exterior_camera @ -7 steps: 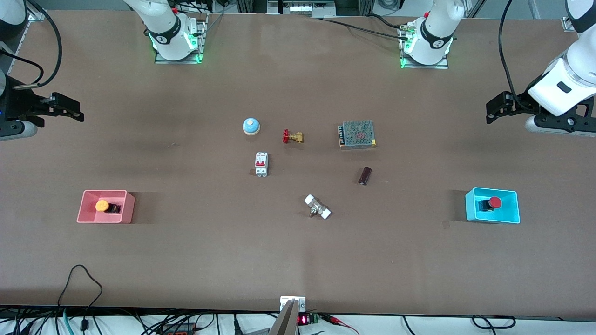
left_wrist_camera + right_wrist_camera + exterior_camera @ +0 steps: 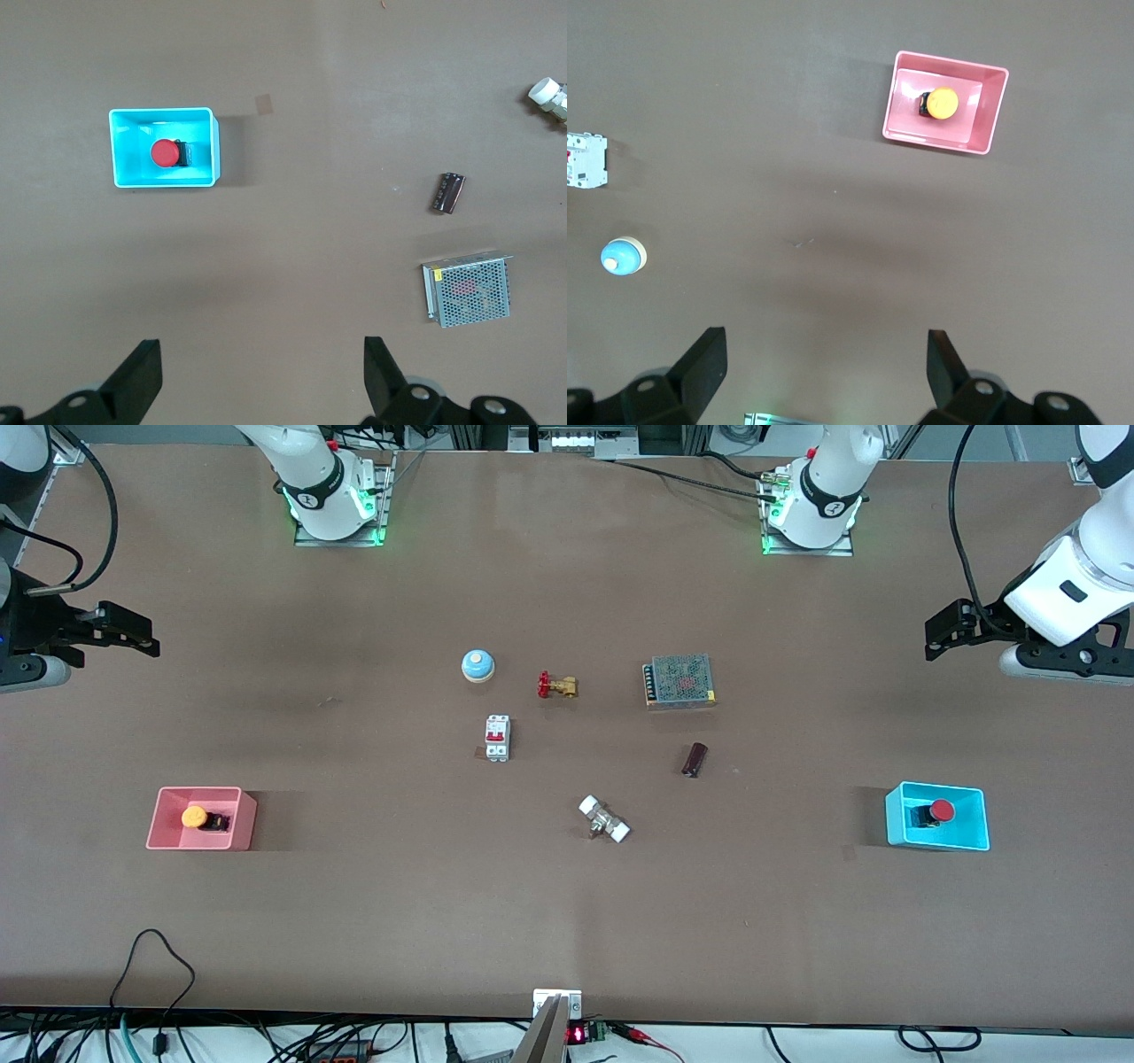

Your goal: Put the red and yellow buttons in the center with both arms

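While both buttons sit in bins, the left claw (image 2: 941, 631) and right claw (image 2: 133, 634) hang spread over bare table (image 2: 567, 921).

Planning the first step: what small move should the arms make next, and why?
Probably bring each open gripper over its own bin. The red button lies in the cyan bin and the yellow button in the pink bin, neither one gripped. The left gripper and right gripper both hang high above bare table, apart from the bins.
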Robot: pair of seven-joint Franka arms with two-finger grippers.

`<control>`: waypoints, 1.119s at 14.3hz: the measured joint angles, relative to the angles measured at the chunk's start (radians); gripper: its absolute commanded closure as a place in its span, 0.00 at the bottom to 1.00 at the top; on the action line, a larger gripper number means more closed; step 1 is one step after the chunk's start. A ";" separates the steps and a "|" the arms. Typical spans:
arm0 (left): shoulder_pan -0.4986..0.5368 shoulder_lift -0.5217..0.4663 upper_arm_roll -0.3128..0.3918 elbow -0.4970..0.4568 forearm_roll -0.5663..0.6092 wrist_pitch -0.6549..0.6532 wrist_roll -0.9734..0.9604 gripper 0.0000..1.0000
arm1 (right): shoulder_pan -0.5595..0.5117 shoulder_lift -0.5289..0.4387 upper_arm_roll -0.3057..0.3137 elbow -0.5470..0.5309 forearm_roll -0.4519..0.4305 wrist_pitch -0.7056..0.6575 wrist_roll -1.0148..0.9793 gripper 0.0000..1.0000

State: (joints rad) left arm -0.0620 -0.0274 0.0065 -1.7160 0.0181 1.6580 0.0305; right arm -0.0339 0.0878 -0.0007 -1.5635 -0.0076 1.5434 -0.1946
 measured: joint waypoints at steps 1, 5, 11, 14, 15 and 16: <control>0.000 0.002 0.000 0.000 0.000 -0.002 0.000 0.00 | 0.000 0.001 0.000 0.000 0.000 0.011 0.000 0.00; 0.012 0.074 0.011 0.060 -0.022 -0.010 -0.002 0.00 | -0.002 0.037 0.000 -0.009 0.000 0.058 -0.001 0.00; 0.067 0.279 0.021 0.177 -0.025 0.003 0.001 0.00 | -0.042 0.185 -0.001 -0.020 -0.008 0.192 -0.005 0.00; 0.120 0.370 0.023 0.183 -0.012 0.122 0.055 0.00 | -0.066 0.249 -0.002 -0.023 -0.050 0.267 -0.007 0.00; 0.137 0.403 0.024 0.183 -0.012 0.161 0.078 0.00 | -0.071 0.265 -0.002 -0.023 -0.062 0.296 -0.008 0.00; 0.152 0.436 0.024 0.183 -0.011 0.199 0.093 0.00 | -0.075 0.282 -0.002 -0.024 -0.070 0.329 -0.014 0.00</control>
State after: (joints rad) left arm 0.0898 0.4089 0.0309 -1.5333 0.0069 1.8568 0.1240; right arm -0.1088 0.3696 -0.0024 -1.5876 -0.0773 1.8720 -0.2084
